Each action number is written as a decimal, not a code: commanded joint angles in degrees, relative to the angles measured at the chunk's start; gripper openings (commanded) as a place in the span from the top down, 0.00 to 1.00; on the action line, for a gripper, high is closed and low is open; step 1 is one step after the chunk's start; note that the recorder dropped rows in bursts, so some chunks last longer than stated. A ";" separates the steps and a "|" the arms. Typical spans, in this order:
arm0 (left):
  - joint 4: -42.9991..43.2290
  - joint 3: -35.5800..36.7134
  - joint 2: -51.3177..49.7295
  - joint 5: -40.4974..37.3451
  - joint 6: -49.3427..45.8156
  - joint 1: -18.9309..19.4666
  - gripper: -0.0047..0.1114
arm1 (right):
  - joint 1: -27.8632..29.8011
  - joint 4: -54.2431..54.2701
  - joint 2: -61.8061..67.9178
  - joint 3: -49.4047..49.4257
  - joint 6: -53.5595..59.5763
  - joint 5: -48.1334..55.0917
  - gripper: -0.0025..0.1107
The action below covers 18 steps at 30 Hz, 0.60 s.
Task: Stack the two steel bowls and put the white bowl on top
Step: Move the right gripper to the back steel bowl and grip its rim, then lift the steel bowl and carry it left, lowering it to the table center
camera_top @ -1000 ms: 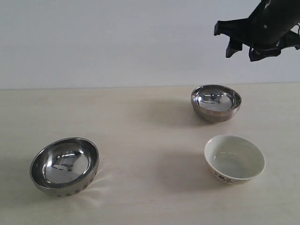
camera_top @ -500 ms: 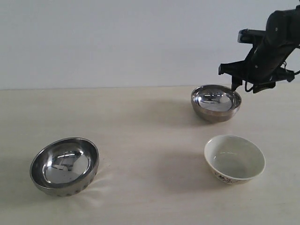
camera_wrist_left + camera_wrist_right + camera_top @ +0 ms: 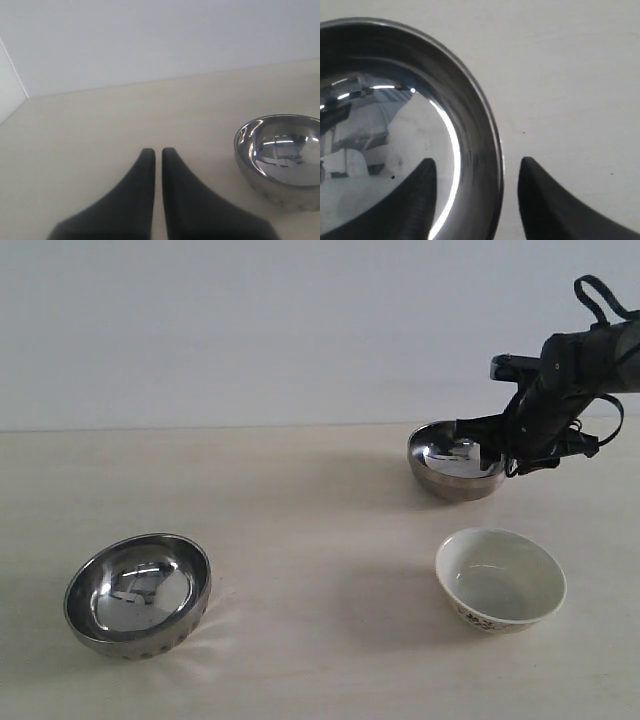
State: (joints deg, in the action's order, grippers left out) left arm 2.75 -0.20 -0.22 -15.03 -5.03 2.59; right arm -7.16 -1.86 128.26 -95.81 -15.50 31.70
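Observation:
A smooth steel bowl (image 3: 452,462) stands at the back right of the table. My right gripper (image 3: 503,455) is down at its right rim and open. In the right wrist view one finger (image 3: 415,200) is inside this steel bowl (image 3: 395,100) and the other finger (image 3: 545,200) is outside it. The rim runs between them with a gap on each side of my right gripper (image 3: 477,161). A second steel bowl (image 3: 138,593) with dimples low on its side sits at the front left. The left wrist view shows this dimpled bowl (image 3: 282,160) beside my shut, empty left gripper (image 3: 155,150). The white bowl (image 3: 500,580) stands at the front right.
The pale table (image 3: 320,540) ends at a white wall (image 3: 250,330) behind the bowls. The white bowl sits a short way in front of the smooth steel bowl. The left arm does not show in the exterior view.
My right arm has come down from high above the back right bowl to its right rim, and its fingers now stand astride that rim. The bowls have not moved.

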 commanded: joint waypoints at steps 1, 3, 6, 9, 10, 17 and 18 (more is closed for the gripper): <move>-0.39 0.20 0.22 0.44 0.56 0.14 0.93 | 0.41 -0.05 0.22 -0.40 0.20 -0.90 0.80; -0.39 0.20 0.22 0.44 0.56 0.14 0.93 | 0.41 -0.05 0.22 -0.40 0.52 -0.45 0.96; -0.39 0.20 0.22 0.44 0.56 0.14 0.93 | 0.41 -0.05 -0.55 -0.40 0.68 0.37 0.98; -0.39 0.20 0.22 0.44 0.56 0.14 0.93 | 0.41 -0.05 -2.39 -0.40 0.68 1.37 0.98; -0.39 0.20 0.22 0.44 0.56 0.14 0.93 | 0.41 -0.05 -3.36 -0.40 0.68 1.64 0.98; -0.39 0.20 0.22 0.44 0.56 0.14 0.93 | 0.41 0.96 -11.91 -0.40 1.18 4.85 0.98; -0.39 0.20 0.22 0.44 0.56 0.14 0.93 | 0.41 1.23 -12.94 -0.40 1.30 5.73 0.98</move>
State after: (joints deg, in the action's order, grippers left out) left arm 2.75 -0.20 -0.22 -15.03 -5.03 2.59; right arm -6.95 -1.17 119.17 -95.85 -15.08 35.90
